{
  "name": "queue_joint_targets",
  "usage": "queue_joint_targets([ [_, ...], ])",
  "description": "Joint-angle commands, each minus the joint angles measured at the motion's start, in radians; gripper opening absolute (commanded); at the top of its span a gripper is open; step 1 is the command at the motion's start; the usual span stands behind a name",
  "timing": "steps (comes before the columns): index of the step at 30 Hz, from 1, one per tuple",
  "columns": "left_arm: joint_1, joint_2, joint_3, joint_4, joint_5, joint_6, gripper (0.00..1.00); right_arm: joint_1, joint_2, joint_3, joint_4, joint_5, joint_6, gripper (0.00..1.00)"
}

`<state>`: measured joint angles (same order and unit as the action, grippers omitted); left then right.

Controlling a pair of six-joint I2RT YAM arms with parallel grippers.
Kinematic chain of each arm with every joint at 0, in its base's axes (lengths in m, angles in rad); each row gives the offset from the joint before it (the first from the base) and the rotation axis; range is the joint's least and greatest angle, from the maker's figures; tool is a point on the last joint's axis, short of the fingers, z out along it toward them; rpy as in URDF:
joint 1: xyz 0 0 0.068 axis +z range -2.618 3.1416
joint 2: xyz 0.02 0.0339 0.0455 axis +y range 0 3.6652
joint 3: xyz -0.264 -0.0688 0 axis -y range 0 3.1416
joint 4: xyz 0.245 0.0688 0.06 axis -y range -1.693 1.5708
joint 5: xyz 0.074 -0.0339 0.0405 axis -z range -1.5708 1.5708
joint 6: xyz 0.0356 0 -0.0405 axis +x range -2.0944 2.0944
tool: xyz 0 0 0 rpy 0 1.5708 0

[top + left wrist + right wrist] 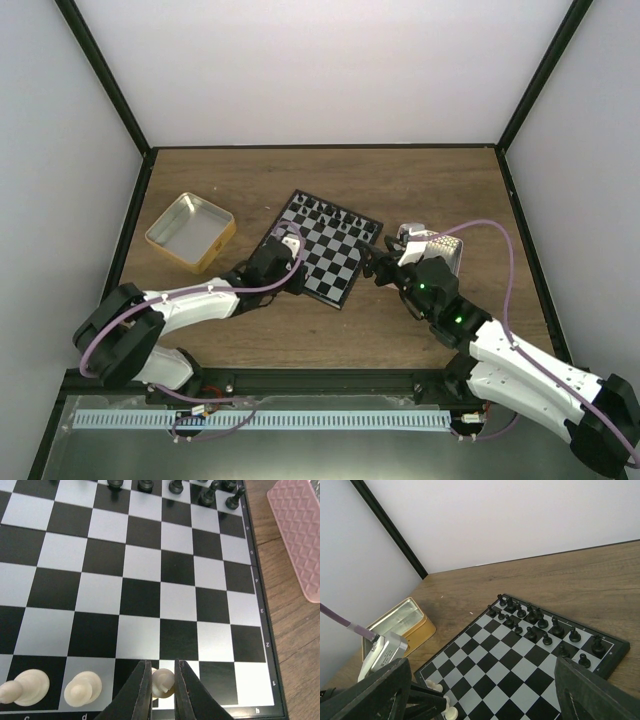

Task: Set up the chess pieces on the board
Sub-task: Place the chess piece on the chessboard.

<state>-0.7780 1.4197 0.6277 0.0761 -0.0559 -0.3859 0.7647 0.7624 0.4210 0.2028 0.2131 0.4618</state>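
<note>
- Risk: left gripper [162,686], clamped on a cream-white piece [161,681] at the near edge of the board [150,580], may topple the neighbouring white pieces [82,690] on release.
- Right gripper [482,672] stands wide apart, empty, by the board's right side.

Checkered board [520,665], black pieces [556,628] on far rows, yellow tin [417,630] left

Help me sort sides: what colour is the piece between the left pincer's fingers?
Cream-white; the piece shows best in the left wrist view.
</note>
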Motion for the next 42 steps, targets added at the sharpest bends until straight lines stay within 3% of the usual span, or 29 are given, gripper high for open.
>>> queue_joint_targets([
  [1,-0.003,0.022,-0.028,0.067,-0.003,0.027,0.04,0.004,-0.003,0.007,0.017,0.009,-0.002,0.80],
  [7,-0.003,0.039,-0.030,0.077,-0.012,0.038,0.05,0.004,0.001,0.015,0.017,0.005,-0.010,0.80],
  [26,-0.003,-0.002,-0.004,0.013,-0.006,0.067,0.23,0.004,0.001,0.019,0.013,0.007,-0.006,0.80],
  [30,-0.004,-0.072,0.029,-0.058,-0.035,0.060,0.25,0.004,-0.003,0.033,-0.020,0.032,0.012,0.80],
  [34,-0.003,-0.163,0.129,-0.199,-0.101,0.063,0.40,0.003,0.029,0.083,-0.108,0.108,0.050,0.78],
  [37,-0.003,-0.238,0.208,-0.301,-0.169,0.099,0.45,-0.011,0.091,0.142,-0.224,0.168,0.084,0.76],
  [42,-0.003,-0.358,0.359,-0.458,-0.293,0.158,0.54,-0.123,0.198,0.236,-0.374,0.151,0.142,0.71],
])
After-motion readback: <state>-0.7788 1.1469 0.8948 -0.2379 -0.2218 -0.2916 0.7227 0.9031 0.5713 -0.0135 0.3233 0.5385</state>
